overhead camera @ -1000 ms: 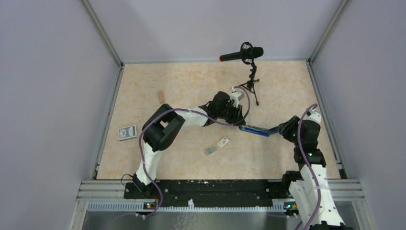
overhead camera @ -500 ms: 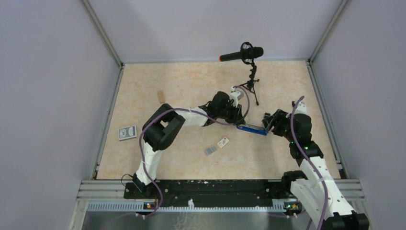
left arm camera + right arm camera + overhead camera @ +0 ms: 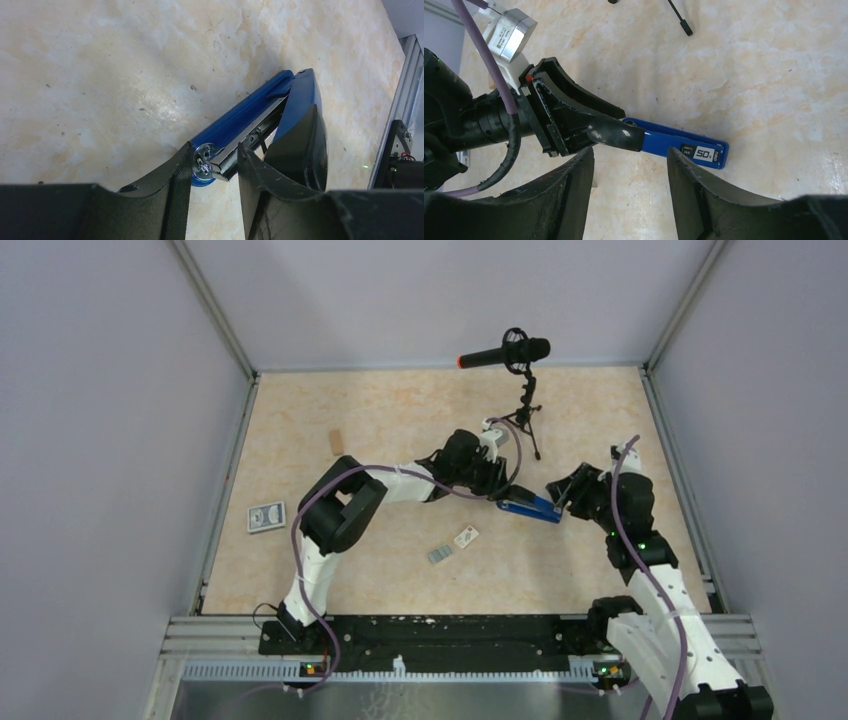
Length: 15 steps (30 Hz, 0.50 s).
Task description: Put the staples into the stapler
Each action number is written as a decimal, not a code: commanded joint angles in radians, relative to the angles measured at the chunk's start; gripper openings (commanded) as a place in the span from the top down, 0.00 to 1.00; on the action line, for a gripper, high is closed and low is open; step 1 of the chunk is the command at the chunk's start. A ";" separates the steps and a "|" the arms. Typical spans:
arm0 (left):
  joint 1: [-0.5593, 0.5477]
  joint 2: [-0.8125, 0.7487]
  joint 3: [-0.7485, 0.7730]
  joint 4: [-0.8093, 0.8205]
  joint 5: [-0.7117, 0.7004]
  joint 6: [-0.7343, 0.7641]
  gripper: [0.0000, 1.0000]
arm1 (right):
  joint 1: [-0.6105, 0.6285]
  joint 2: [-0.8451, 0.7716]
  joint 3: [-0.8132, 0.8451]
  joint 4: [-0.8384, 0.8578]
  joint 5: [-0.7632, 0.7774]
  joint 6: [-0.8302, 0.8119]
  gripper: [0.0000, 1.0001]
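- The left hand (image 3: 215, 150) is partly open around one end of the blue stapler (image 3: 250, 107), a finger on each side by the rivet.
- The right hand (image 3: 629, 155) is spread wide and holds nothing; it hovers just beside the stapler's other end.
- The left wrist view alone shows the silvery rail between the stapler's halves. The right wrist view alone shows a "50" label on its end.
- Only the top view shows one white staple box (image 3: 466, 536) and one grey staple block (image 3: 440, 554). Both lie on the worktop (image 3: 400, 410) near the stapler, nearer the arm bases.
- One card pack (image 3: 266, 516) and one wooden block (image 3: 337, 443) lie well to the stapler's left.
- One microphone (image 3: 505, 353) stands beyond the stapler.
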 commanded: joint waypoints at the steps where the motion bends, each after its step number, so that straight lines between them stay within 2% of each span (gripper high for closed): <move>1: 0.023 -0.082 0.032 -0.009 0.042 -0.028 0.56 | 0.006 0.017 0.049 0.051 -0.029 0.030 0.46; 7: 0.094 -0.126 -0.003 0.110 0.229 -0.172 0.55 | 0.006 0.032 0.025 0.085 -0.025 0.045 0.50; 15: 0.110 -0.161 -0.001 0.076 0.231 -0.146 0.52 | 0.006 0.090 -0.029 0.149 -0.054 0.069 0.61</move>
